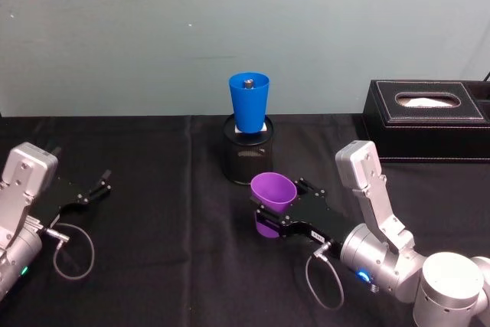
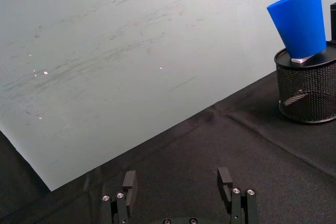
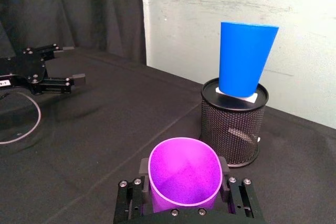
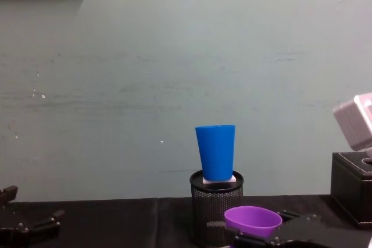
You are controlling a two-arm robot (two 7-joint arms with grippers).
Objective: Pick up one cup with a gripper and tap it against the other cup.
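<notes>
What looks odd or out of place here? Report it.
The blue cup is not on the table: it stands upright on a small white block atop the black mesh pen holder, and something small and dark sits inside it. The purple cup is upright in the right gripper. Nothing is spilled.

Smooth plastic purple cup (image 1: 273, 190) and blue cup (image 1: 249, 102); matt black cloth (image 1: 161, 220).

From my chest view, the purple cup (image 4: 253, 219) loses its lower body behind the right gripper (image 4: 273, 237), in front of the mesh pen holder (image 4: 209, 213). That holder holds up the blue cup's (image 1: 249, 102) base. I can't make out the small dark object inside the blue cup. The tissue box (image 1: 429, 119), right of the holder, runs off the frame.
</notes>
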